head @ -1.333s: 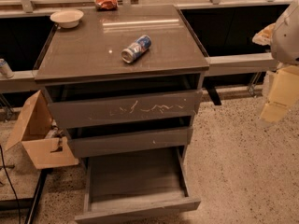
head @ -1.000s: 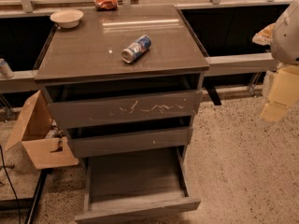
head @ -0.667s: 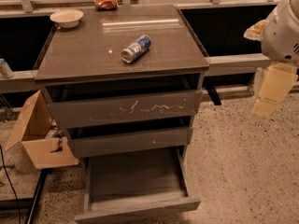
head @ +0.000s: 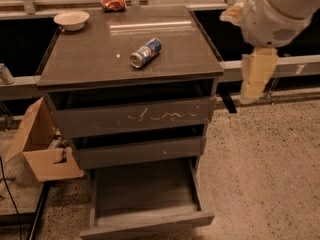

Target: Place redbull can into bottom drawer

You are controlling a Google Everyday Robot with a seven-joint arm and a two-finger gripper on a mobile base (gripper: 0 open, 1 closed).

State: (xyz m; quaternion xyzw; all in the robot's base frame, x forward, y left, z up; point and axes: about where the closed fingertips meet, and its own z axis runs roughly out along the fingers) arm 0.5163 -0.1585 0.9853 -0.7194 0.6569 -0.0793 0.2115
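Observation:
The redbull can (head: 145, 53) lies on its side near the middle of the cabinet top (head: 90, 64), silver end toward the front left. The bottom drawer (head: 150, 223) is pulled out, and its shallow tray holds nothing. My gripper (head: 256, 79) hangs below the white arm at the upper right. It is beside the cabinet's right edge, apart from the can and well to its right.
A white bowl (head: 71, 19) and a red-orange snack bag (head: 113, 3) sit at the back of the top. The white-scratched top drawer front (head: 132, 116) and the middle drawer front (head: 140, 151) are closed. An open cardboard box (head: 42, 146) stands left of the cabinet. Speckled floor lies to the right.
My arm and gripper have moved left, closer to the cabinet's right edge. The can and the drawers have not moved.

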